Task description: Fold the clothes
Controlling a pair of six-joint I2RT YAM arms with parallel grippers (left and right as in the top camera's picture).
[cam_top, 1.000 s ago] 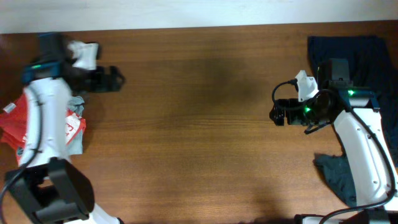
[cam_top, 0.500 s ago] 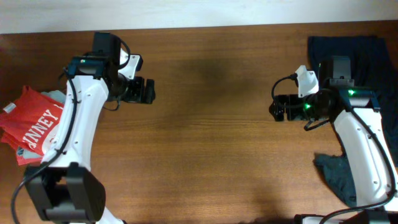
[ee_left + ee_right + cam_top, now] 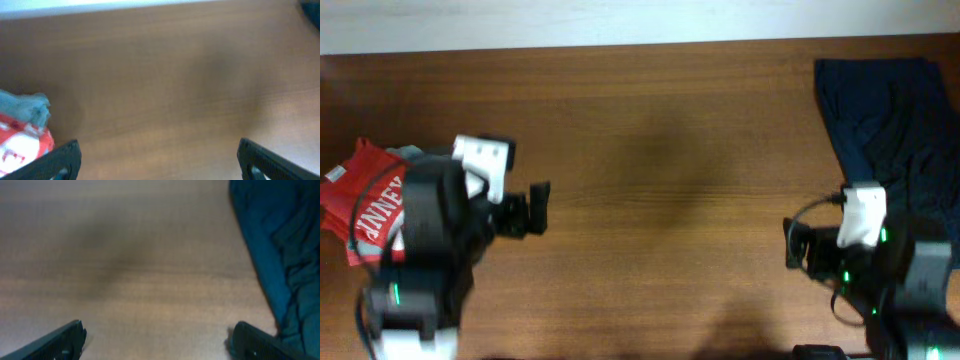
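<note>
The crumpled orange-red cotton T-shirt (image 3: 365,200) lies at the left edge of the counter (image 3: 660,150), near the wide-open, empty left gripper (image 3: 541,208) and far from the equally wide right gripper (image 3: 789,245).

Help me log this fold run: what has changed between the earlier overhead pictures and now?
Both arms drew back toward the near edge: the left gripper swung right, then back beside the orange-red T-shirt; the right gripper retreated, uncovering more of the navy garment. Nothing was grasped or released. Both grippers stayed open and empty; both garments look unmoved.
</note>
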